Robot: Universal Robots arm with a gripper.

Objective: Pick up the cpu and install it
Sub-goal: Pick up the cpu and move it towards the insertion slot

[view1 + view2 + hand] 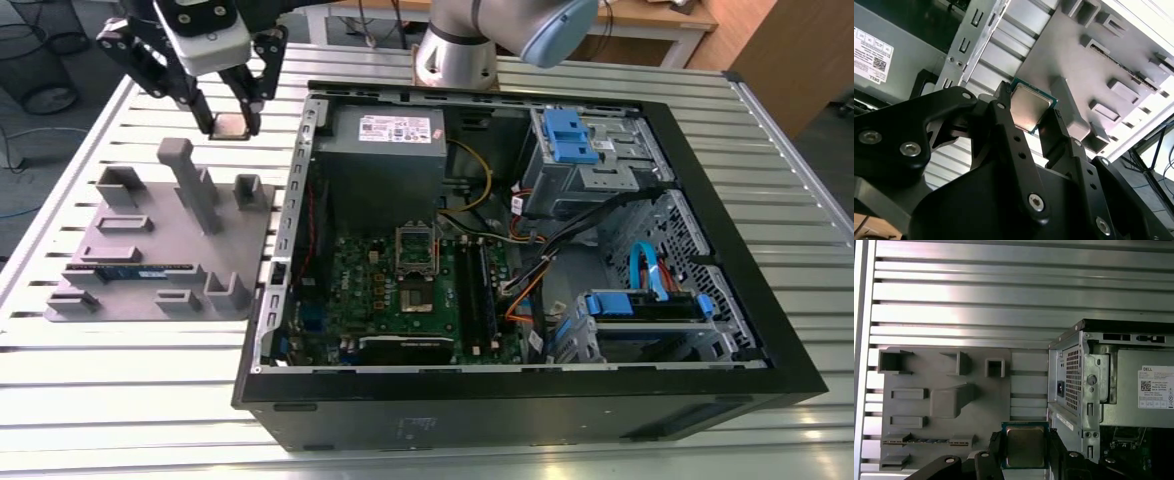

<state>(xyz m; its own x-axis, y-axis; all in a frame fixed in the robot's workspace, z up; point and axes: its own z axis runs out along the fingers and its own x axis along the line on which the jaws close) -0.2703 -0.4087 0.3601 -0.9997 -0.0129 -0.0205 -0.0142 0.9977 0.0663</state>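
One cpu (1030,107), pinched edgewise in one gripper (1030,109); two edges hidden behind fingers (1005,127). One memory stick (131,270), part sunk in one grey tray (150,236).

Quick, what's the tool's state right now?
The tool is part open, holding the cpu by two opposite edges.

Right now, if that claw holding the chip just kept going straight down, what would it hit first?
Likely the gripper would set its cpu onto the gray tray at the edge nearest the computer case, or onto the slatted table beside it; depth is unclear.
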